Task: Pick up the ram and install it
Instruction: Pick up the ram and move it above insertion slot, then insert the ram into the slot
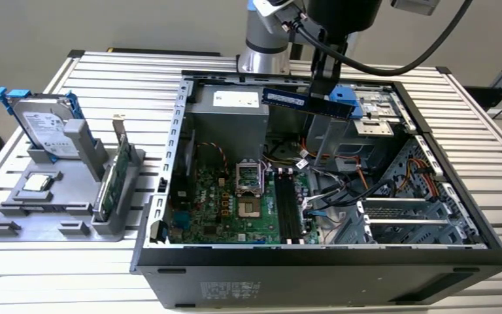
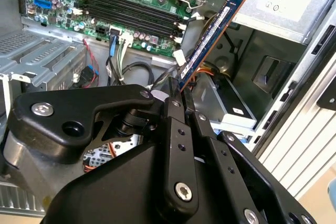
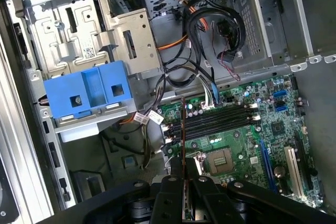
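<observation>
The pincer (image 1: 323, 93) is clenching the ram (image 1: 287, 99), holding it above the open computer case (image 1: 321, 261). Installing it probably calls for aligning it over the memory slots (image 1: 287, 208).

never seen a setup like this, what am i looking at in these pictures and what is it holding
It is a robot arm working over an open computer case on a slatted table. The exterior view looks on from outside; both wrist views ride on the arm, looking past its gripper. The gripper is shut on the ram, a memory stick, above the motherboard. At the exterior view's left, a grey holder carries a hard drive and a green card.
</observation>
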`<state>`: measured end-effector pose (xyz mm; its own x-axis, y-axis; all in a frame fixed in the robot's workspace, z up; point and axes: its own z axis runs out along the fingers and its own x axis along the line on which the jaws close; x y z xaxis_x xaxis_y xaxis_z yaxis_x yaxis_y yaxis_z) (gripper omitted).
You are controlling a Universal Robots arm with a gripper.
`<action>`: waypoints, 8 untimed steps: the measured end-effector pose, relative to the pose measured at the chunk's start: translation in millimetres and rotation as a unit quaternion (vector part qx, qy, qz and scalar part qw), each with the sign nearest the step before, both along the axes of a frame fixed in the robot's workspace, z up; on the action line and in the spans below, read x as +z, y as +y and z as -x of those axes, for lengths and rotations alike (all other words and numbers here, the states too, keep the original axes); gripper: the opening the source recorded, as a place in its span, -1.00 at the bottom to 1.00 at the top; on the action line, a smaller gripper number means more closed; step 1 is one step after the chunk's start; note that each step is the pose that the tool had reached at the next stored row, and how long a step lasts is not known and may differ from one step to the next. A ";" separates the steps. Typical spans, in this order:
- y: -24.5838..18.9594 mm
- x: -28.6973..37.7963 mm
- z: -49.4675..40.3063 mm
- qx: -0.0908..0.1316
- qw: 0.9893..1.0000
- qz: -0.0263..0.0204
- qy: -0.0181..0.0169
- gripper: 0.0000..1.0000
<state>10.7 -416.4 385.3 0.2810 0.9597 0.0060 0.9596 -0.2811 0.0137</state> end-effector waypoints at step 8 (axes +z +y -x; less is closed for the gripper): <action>0.0 -0.1 0.0 -0.006 1.000 0.000 0.000 -1.00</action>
